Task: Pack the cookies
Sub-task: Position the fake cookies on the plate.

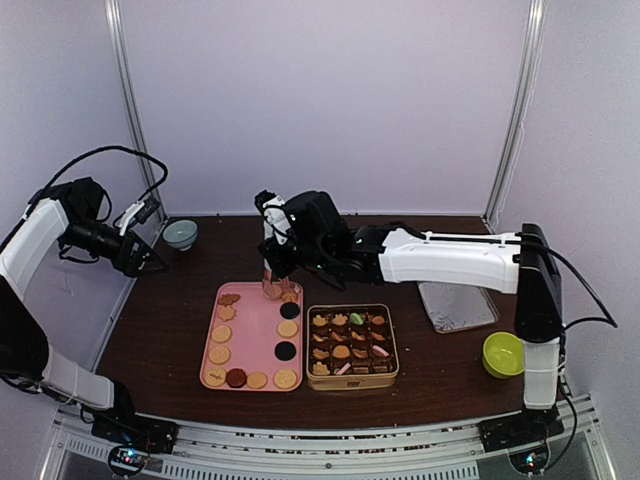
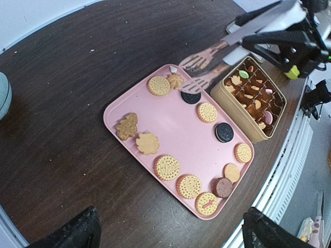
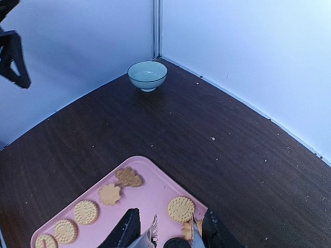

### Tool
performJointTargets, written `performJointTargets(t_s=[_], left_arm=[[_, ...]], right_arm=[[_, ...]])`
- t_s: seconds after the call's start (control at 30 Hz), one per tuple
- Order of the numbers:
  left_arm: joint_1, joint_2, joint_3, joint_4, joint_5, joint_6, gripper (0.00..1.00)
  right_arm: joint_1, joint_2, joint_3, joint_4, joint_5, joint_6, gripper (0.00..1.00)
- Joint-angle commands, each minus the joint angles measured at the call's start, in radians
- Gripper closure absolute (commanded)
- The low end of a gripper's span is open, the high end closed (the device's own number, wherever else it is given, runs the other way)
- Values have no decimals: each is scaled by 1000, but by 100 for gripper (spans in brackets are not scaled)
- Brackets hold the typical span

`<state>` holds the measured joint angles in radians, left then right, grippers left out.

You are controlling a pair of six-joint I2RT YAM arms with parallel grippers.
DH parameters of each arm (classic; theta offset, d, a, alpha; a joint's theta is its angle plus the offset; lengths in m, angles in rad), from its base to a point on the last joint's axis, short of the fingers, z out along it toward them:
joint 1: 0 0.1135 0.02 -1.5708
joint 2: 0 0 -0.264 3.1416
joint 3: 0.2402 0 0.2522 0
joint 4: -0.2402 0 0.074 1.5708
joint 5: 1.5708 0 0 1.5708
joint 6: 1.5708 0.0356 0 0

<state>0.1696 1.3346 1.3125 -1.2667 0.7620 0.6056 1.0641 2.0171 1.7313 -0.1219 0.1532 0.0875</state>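
Observation:
Several cookies lie on a pink tray (image 1: 255, 322): round tan ones (image 2: 167, 167), dark ones (image 2: 224, 132) and leaf-shaped ones (image 2: 147, 143). A gold tin (image 1: 352, 383) to the tray's right holds more cookies (image 1: 341, 351) in compartments. My right gripper (image 1: 274, 255) is over the tray's far right corner, holding metal tongs (image 2: 204, 66). The tongs' tips stand apart on either side of a small flower-shaped cookie (image 2: 175, 80). In the right wrist view the gripper (image 3: 169, 221) frames the tong arms (image 3: 153, 233). My left gripper (image 1: 140, 255) hangs open and empty, high at the far left (image 2: 170, 212).
A pale blue bowl (image 1: 180, 234) sits at the back left corner of the table. A lime green bowl (image 1: 503, 354) stands at the right, with a clear flat lid (image 1: 457, 305) behind it. White walls and frame posts close in the back and sides.

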Motion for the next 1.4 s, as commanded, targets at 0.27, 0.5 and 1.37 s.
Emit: performJointTargets(t_s=[0.27, 0.5, 1.37], left_arm=[[9, -32, -21, -19, -10, 29, 2], [8, -13, -9, -25, -1, 36, 2], [10, 3, -2, -32, 23, 46, 3]], right_arm=[[-62, 112, 127, 18, 3, 3, 60], [-73, 67, 8, 54, 0, 22, 60], [25, -16, -88, 81, -107, 80, 63]])
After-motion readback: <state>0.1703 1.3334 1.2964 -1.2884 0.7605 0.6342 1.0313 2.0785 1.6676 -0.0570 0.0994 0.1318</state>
